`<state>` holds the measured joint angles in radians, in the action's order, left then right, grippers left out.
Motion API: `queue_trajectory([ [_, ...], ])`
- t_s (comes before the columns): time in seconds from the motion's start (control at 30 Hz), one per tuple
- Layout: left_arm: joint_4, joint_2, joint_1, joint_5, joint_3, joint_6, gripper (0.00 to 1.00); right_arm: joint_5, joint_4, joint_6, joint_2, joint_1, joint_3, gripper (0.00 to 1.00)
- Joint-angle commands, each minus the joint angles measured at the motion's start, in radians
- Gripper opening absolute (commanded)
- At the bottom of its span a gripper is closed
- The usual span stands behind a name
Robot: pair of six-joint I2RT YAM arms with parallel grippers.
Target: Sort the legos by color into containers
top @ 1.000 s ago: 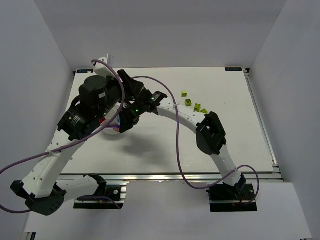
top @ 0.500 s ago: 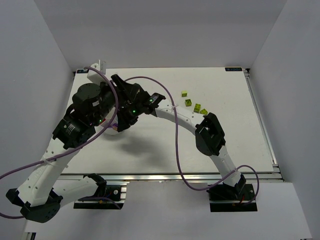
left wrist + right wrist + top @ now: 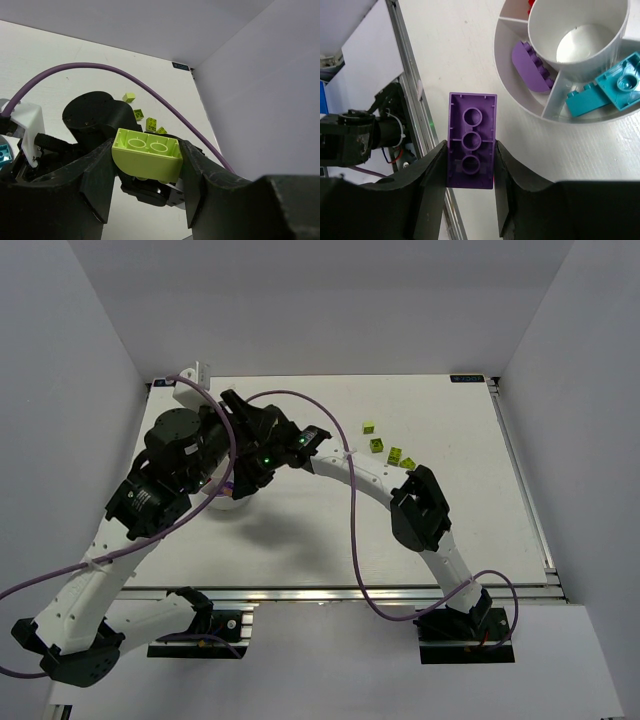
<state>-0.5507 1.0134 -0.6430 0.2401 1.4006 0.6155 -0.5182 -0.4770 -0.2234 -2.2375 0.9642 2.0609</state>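
Observation:
My left gripper (image 3: 147, 162) is shut on a lime lego (image 3: 147, 152), held hollow side up above the table. My right gripper (image 3: 470, 155) is shut on a purple lego (image 3: 472, 140), hanging just beside the round white divided dish (image 3: 551, 107). In the dish's containers, one wedge holds a purple lego (image 3: 532, 67), the neighbouring wedge holds teal legos (image 3: 605, 90), and a bit of red (image 3: 530, 4) shows at the top edge. Several lime legos (image 3: 377, 445) lie loose at the back right of the table. In the top view both arms cover most of the dish (image 3: 228, 504).
The two wrists cross closely over the left middle of the table (image 3: 450, 530). A purple cable (image 3: 100, 67) arches in front of the left wrist camera. The aluminium rail (image 3: 410, 115) at the table's near edge runs close to the right gripper.
The left arm has barely moved, still holding the lime lego. The right arm has barely moved and keeps its hold on the purple lego.

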Motion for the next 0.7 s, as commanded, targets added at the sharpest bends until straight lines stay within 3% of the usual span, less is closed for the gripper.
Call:
queue_trajectory([
  [0.0,-0.023,-0.029,0.003,0.044,0.044,-0.014,0.44,0.007,0.098,-0.050,0.032,-0.002,0.033,0.00],
  [0.67,-0.058,-0.042,0.003,0.088,0.074,-0.033,0.44,-0.003,0.172,-0.145,-0.057,0.001,0.103,0.00],
])
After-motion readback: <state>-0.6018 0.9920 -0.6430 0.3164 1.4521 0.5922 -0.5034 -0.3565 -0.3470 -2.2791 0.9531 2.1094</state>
